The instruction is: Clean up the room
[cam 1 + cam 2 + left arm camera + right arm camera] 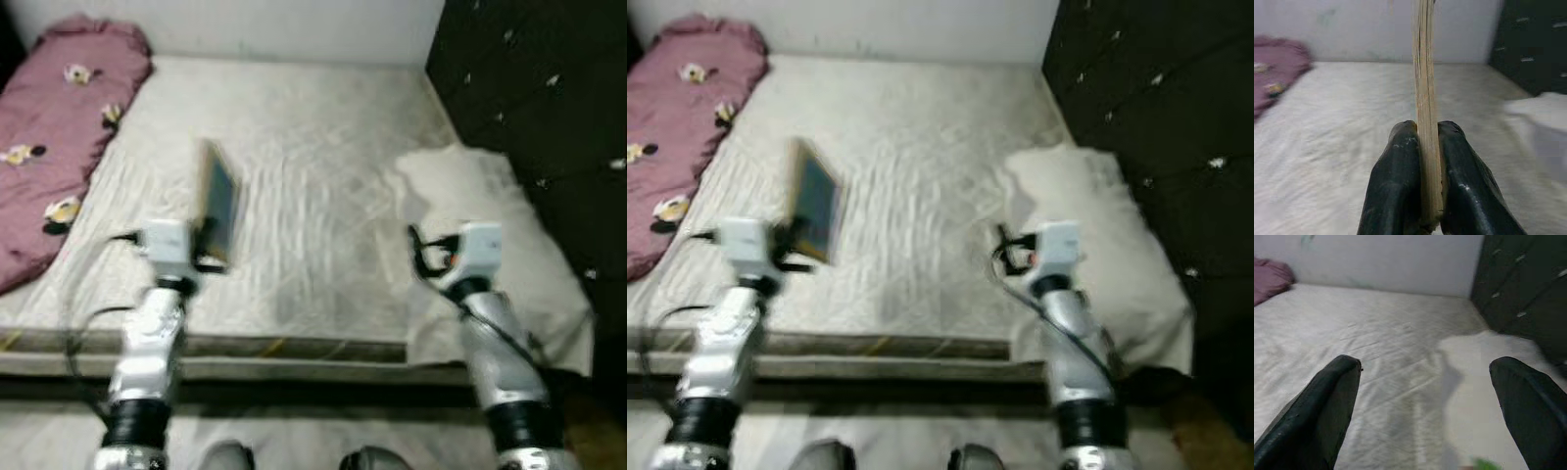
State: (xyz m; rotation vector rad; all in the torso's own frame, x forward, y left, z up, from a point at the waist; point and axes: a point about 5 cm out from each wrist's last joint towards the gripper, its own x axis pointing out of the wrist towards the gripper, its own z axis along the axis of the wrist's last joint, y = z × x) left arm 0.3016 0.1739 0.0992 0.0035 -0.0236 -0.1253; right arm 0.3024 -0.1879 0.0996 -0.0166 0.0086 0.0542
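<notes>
Bed with pale sheet, left gripper clamping upright book, right gripper spread wide.

Thin book upright, clamped above the bed.

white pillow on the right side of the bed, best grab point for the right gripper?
Take the pillow at its near edge, coming from above with the open right gripper hovering just beside it. It lies flat and soft on the mattress, so pinching a loose edge likely beats the broad top.
</notes>
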